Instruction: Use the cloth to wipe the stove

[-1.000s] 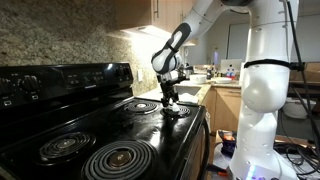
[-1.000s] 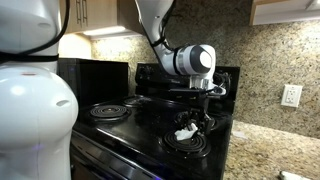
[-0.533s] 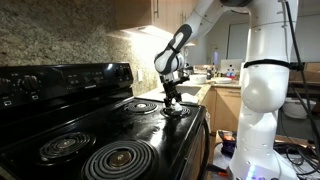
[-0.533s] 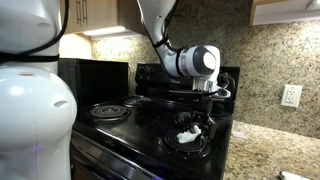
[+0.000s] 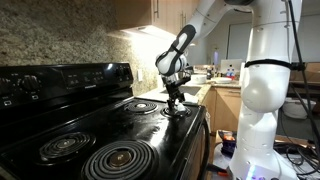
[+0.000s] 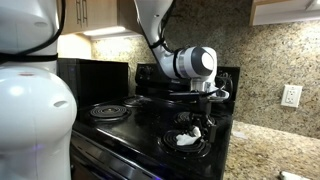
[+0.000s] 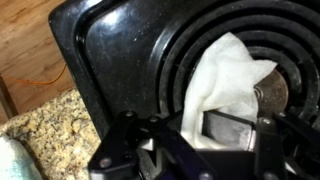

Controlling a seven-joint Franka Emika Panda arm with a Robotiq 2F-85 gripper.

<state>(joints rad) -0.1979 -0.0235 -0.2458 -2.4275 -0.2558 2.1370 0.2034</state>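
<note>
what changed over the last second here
The hand dragged the white cloth slightly across the coil burner, toward the front edge of the black stove. It stayed closed on the cloth; the stove itself looks unchanged.

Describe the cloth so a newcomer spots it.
Find the black stove, then the coil burner beside the granite counter, under the gripper. The cloth is the crumpled white patch on that coil, the only pale thing on the black top.

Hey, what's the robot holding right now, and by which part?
The white cloth on the burner has its near end inside the end effector; whether it is actually clamped cannot be told.
</note>
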